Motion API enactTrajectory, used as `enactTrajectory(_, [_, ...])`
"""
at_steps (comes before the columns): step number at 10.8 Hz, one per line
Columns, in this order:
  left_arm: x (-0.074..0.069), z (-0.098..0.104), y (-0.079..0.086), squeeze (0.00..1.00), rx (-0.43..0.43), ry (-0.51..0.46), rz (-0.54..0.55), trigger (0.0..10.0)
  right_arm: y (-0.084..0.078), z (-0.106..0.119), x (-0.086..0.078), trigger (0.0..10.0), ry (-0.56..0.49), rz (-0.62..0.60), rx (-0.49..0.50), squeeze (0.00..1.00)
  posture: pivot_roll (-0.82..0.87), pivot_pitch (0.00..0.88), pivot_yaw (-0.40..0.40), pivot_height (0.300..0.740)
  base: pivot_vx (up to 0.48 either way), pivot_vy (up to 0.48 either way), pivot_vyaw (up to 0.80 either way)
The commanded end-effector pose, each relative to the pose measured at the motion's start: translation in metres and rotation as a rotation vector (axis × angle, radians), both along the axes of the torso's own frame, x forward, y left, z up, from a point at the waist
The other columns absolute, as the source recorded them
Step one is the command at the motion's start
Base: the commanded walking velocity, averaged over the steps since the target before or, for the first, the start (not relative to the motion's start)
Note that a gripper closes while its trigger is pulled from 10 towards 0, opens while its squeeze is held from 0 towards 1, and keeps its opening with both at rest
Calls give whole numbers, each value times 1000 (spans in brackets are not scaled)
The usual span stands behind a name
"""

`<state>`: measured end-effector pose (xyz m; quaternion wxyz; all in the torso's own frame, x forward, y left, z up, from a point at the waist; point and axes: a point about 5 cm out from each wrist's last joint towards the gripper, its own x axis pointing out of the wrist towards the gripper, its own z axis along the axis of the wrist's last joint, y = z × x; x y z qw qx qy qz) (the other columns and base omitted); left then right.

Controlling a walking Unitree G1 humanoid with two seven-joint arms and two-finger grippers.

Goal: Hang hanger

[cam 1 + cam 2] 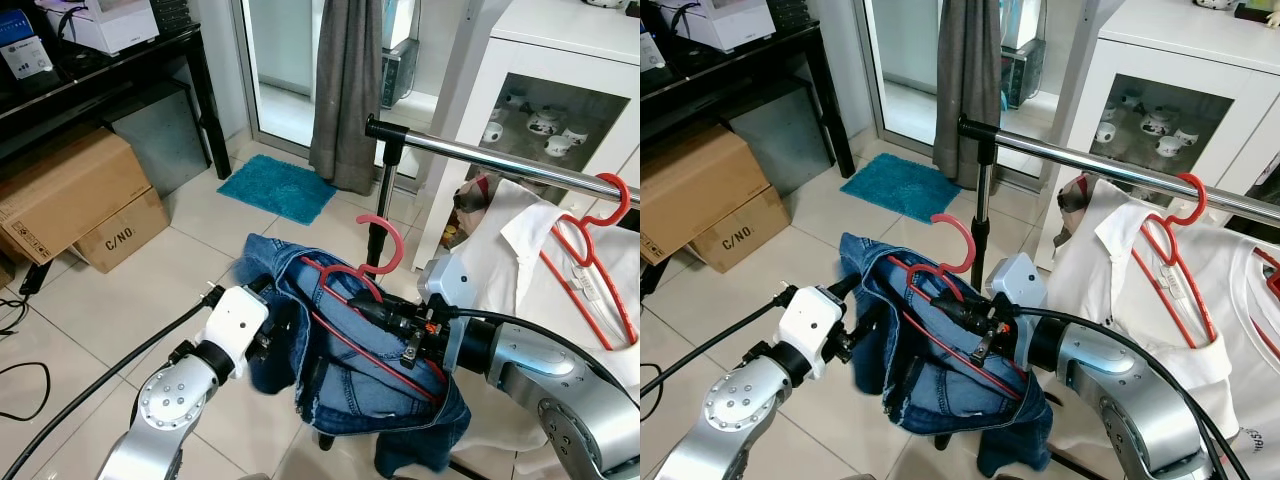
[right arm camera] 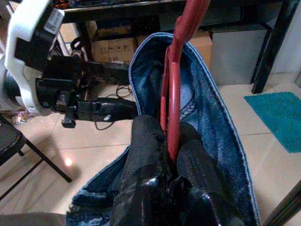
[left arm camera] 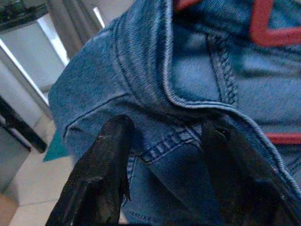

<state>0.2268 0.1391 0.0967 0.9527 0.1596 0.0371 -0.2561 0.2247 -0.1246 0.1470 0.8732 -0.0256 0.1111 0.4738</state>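
Two silver arms reach out low in front of the robot, and between them hang the jeans (image 1: 350, 350) on a red hanger (image 1: 345, 290).

At about 4 o'clock, the right gripper (image 1: 385, 315) has its fingers (image 2: 155, 155) squeezed tight on the hanger's red wire, just under the hook. That grip carries all the weight, so the hook stays up and free.

At about 8 o'clock, the left gripper (image 1: 275, 335) is pressed against the side of the jeans. Its fingers (image 3: 106, 160) are spread apart with blue cloth between them, not pinching. I think it is there to keep the jeans from swinging.

Farther off, toward 1 o'clock, runs the shiny rail (image 1: 480, 155). The hook sits below it and a bit in front, not on it yet. To hang it, the hook must go up and over the rail.

At 3 o'clock a white shirt (image 1: 510, 250) already hangs there.
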Motion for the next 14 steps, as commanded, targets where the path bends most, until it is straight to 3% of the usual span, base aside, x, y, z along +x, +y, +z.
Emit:
enactTrajectory(1, [3, 0, 0, 0, -8, -4, 8, 9255, 3, 9, -1, 0, -34, 26, 33, 0, -52, 15, 32, 740, 0, 0, 0])
enactTrajectory(2, [2, 0, 0, 0, -47, 10, 8, 0, 2, 9, -1, 0, -33, 19, 35, 0, -52, 16, 33, 740, 0, 0, 0])
enactTrajectory(4, [-1, 0, -2, 0, -71, 15, -8, 0, 0, 10, 0, 0, -35, 8, 38, 0, -51, 19, 32, 740, 0, 0, 0])
enactTrajectory(5, [-8, 4, -6, 0, -108, -4, -33, 0, -2, 10, 2, 0, -36, -4, 39, 0, -52, 20, 32, 740, 0, 0, 0])
enactTrajectory(6, [-14, 4, -4, 0, -90, -26, -17, 0, -3, 10, 2, 0, -37, -8, 37, 0, -51, 19, 34, 740, 0, 0, 0])
enactTrajectory(7, [-26, 4, 5, 0, -8, -94, 38, 10000, -6, 9, 3, 0, -34, -13, 34, 0, -53, 19, 32, 740, 0, 0, 0])
enactTrajectory(9, [-39, 16, 10, 0, -20, -177, 49, 10000, -9, 6, 4, 0, -26, -16, 27, 0, -50, 18, 27, 740, 0, 0, 0])
enactTrajectory(10, [-45, 22, 3, 408, -16, -209, -18, 10000, -10, 6, 5, 0, -27, -11, 23, 0, -51, 15, 25, 740, 0, 0, 0])
enactTrajectory(11, [-45, 24, 2, 906, 9, -245, -31, 10000, -11, 7, 6, 0, -30, -7, 20, 0, -53, 13, 26, 740, 0, 0, 0])
enactTrajectory(12, [-45, 24, 2, 898, 8, -259, -24, 10000, -11, 7, 6, 0, -33, -6, 19, 0, -53, 12, 26, 740, 0, 0, 0])
enactTrajectory(13, [-39, 25, 6, 765, 22, -287, 57, 10000, -11, 8, 6, 0, -37, 0, 18, 0, -54, 10, 27, 740, 0, 0, 0])
enactTrajectory(14, [-28, 25, 14, 216, 4, -281, 164, 10000, -10, 8, 5, 0, -38, 11, 21, 0, -56, 5, 26, 740, 0, 0, 0])
